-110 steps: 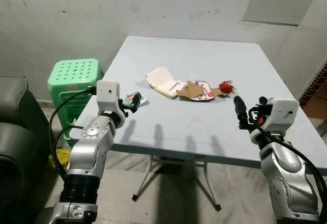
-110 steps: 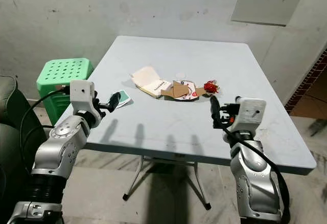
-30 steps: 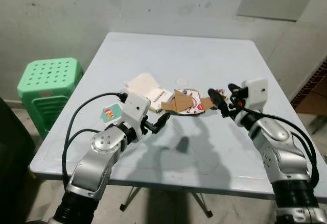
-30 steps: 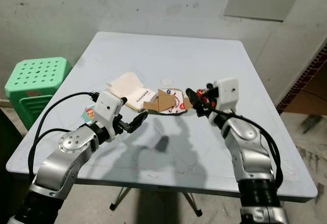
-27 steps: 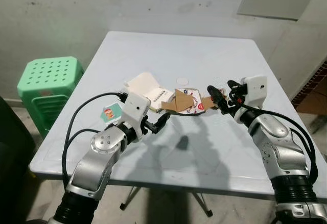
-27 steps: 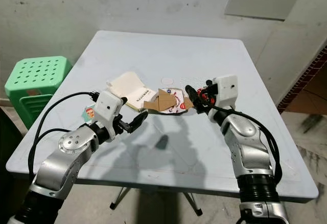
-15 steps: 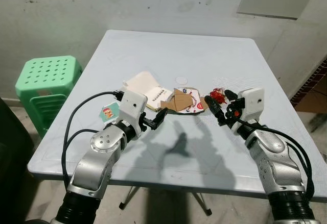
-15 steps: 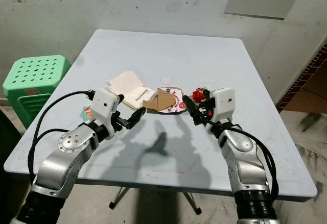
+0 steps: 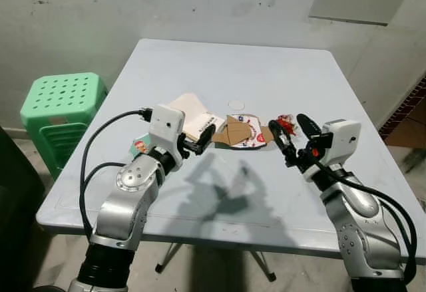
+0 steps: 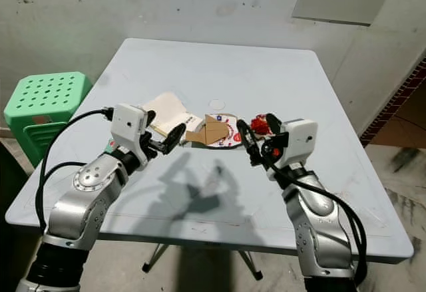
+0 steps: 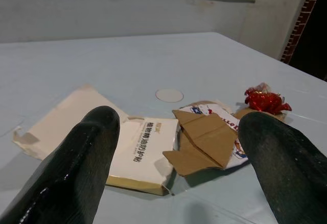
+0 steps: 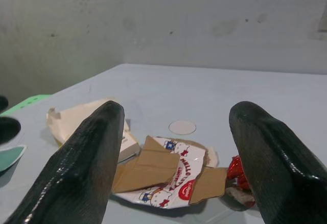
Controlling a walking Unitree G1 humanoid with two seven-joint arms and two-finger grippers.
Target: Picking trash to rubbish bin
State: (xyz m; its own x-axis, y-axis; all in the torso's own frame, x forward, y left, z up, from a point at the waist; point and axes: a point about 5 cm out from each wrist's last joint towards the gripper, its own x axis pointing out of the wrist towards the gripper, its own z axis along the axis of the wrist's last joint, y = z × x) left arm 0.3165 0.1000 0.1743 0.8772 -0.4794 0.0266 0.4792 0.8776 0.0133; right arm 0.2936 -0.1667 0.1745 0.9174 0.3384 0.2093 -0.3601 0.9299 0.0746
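Setting: a plain room in a home. Indicators: stained, unpainted plaster wall (image 9: 200,2); pale blue folding surface (image 9: 266,66) on metal legs; green plastic stool (image 9: 56,102) beside it; dark sofa edge (image 9: 10,192) at the left; brick strip (image 9: 406,102) at the right; bare concrete floor (image 9: 213,275).

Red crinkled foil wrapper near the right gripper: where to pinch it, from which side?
Pinch the red crinkled foil wrapper across its raised bunched top, probably from above and the robot's side. The open right gripper already hovers beside it, and the brown cardboard flap crowds its left.
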